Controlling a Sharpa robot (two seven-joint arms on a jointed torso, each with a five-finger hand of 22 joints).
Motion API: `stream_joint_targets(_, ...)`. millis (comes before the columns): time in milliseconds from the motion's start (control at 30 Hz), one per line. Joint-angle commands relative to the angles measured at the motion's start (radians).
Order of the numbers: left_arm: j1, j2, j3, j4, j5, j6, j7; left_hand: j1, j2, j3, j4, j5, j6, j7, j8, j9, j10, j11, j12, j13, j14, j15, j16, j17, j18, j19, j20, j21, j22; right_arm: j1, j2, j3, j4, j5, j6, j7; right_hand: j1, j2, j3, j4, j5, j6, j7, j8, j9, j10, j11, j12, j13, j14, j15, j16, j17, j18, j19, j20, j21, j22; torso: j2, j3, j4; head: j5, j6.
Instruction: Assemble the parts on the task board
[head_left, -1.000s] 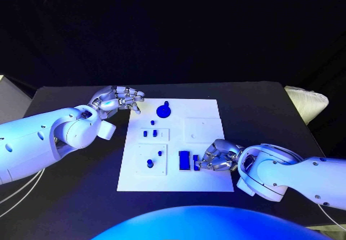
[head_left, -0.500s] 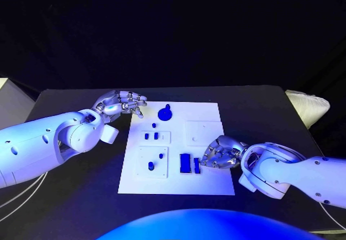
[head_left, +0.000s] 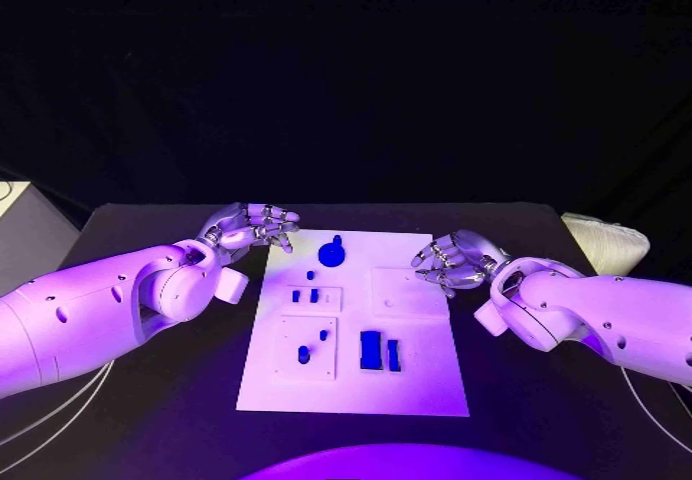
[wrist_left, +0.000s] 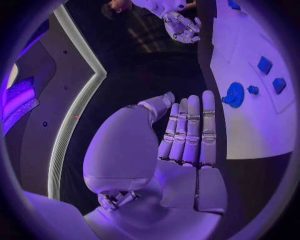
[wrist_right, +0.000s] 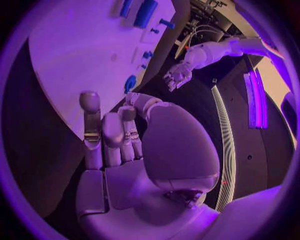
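Head view shows both robot hands, left (head_left: 253, 226) and right (head_left: 454, 262), holding nothing beside the task board (head_left: 418, 380) on the bench, where some blue parts (head_left: 371, 349) probably still lie loose.

- The right hand (head_left: 454, 262) has been lifted from the two blue bars (head_left: 378, 350) at the task board's (head_left: 418, 385) near right and drawn to its far right edge, empty.

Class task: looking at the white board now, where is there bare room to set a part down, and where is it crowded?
Free: the board's near strip below the two bars, and its right side near the right hand. Crowded: the left column, from the round part down to the small pegs.
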Motion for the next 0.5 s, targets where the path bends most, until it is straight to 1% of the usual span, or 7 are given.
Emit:
stream_joint_targets(33,0.000,0.012,0.002,-0.025,0.071,-0.049,0.036,-0.012,-0.003,0.014,-0.001,0.004,0.012,-0.002,-0.014,-0.004,0.021,0.000,-0.046,-0.002,-0.009,0.001,-0.032,-0.015,0.008,-0.023,0.004,0.005,0.011,0.002,0.028,0.005,-0.060,0.228,-0.021,0.188,0.002,-0.006,0.036,-0.027,-0.023,-0.008,0.011,0.005,0.003,-0.040,0.001,-0.158,-0.163,-0.117,0.010,-0.244,-0.184,0.008,-0.052,0.010,-0.103,-0.063,-0.008,-0.0015,-0.0020,-0.001,0.037)
stream_joint_targets(167,0.000,0.039,0.003,-0.076,0.121,-0.090,0.065,-0.028,-0.009,0.030,0.000,0.005,0.011,-0.001,-0.037,-0.009,0.052,0.004,-0.131,-0.002,-0.017,0.011,-0.118,-0.051,0.007,-0.058,0.015,-0.016,0.009,0.002,0.093,0.019,-0.186,0.323,0.002,0.268,-0.006,0.010,0.027,-0.067,-0.031,-0.017,0.021,-0.011,-0.004,-0.025,0.012,-0.279,-0.354,-0.137,0.026,-0.389,-0.258,0.009,-0.086,0.021,-0.168,-0.124,-0.017,0.0009,-0.0028,-0.002,0.070)
stream_joint_targets(200,0.000,0.046,0.003,-0.090,0.130,-0.099,0.075,-0.040,-0.015,0.047,0.007,0.007,-0.009,-0.006,-0.054,-0.015,0.044,0.016,-0.173,-0.003,-0.067,0.033,-0.201,-0.086,-0.004,-0.112,0.028,-0.064,-0.014,0.002,0.106,0.022,-0.212,0.341,0.010,0.283,-0.010,0.012,0.029,-0.068,-0.030,-0.019,0.025,-0.016,-0.006,-0.033,0.019,-0.302,-0.383,-0.156,0.032,-0.419,-0.273,0.007,-0.103,0.026,-0.183,-0.134,-0.018,0.0022,-0.0033,-0.002,0.077)
stream_joint_targets(300,-0.001,0.065,0.003,-0.124,0.142,-0.117,0.111,-0.053,-0.028,0.063,0.011,0.006,-0.032,-0.012,-0.085,-0.022,0.049,0.043,-0.285,-0.002,-0.069,0.066,-0.375,-0.145,-0.006,-0.158,0.066,-0.189,-0.095,0.001,0.139,0.030,-0.276,0.379,0.030,0.323,-0.021,0.031,0.028,-0.089,-0.038,-0.020,0.044,-0.055,-0.023,-0.016,0.046,-0.430,-0.586,-0.178,0.060,-0.590,-0.385,0.006,-0.153,0.052,-0.260,-0.216,-0.020,0.0052,-0.0027,-0.001,0.103)
stream_joint_targets(367,-0.001,0.077,0.004,-0.145,0.132,-0.122,0.138,-0.050,-0.030,0.060,0.007,0.004,-0.036,-0.009,-0.102,-0.027,0.048,0.058,-0.341,-0.001,-0.053,0.072,-0.464,-0.169,0.008,-0.138,0.091,-0.272,-0.163,-0.001,0.159,0.035,-0.314,0.408,0.033,0.348,-0.026,0.034,0.041,-0.090,-0.043,-0.030,0.058,-0.077,-0.030,-0.030,0.063,-0.475,-0.656,-0.203,0.080,-0.669,-0.434,0.004,-0.184,0.068,-0.309,-0.271,-0.018,0.0080,-0.0023,-0.001,0.123)
stream_joint_targets(467,-0.001,0.094,0.006,-0.173,0.123,-0.127,0.161,-0.052,-0.024,0.052,0.008,0.004,-0.038,-0.015,-0.117,-0.031,0.040,0.059,-0.380,-0.001,-0.066,0.086,-0.537,-0.188,0.011,-0.130,0.102,-0.334,-0.213,-0.002,0.178,0.039,-0.353,0.448,0.035,0.370,-0.030,0.034,0.045,-0.095,-0.042,-0.030,0.063,-0.099,-0.035,-0.020,0.073,-0.513,-0.740,-0.203,0.093,-0.741,-0.489,0.008,-0.186,0.083,-0.356,-0.343,-0.018,0.0115,0.0002,-0.001,0.148)
stream_joint_targets(500,-0.001,0.087,0.005,-0.164,0.101,-0.093,0.083,-0.452,0.167,-0.566,-0.001,-0.047,-0.880,-0.173,-0.397,-0.202,-0.275,-0.114,-0.460,-0.064,-0.909,-0.059,-0.924,-0.418,-0.169,-0.899,-0.151,-0.676,-0.674,0.000,0.173,0.038,-0.340,0.349,0.005,0.276,-0.425,0.195,-0.554,-0.055,-0.248,-0.944,-0.128,-0.391,-0.322,-0.349,-0.055,-0.653,-1.028,-0.540,0.025,-1.021,-1.027,-0.171,-0.500,-0.076,-0.438,-1.164,-0.017,0.0061,-0.0025,-0.001,0.123)
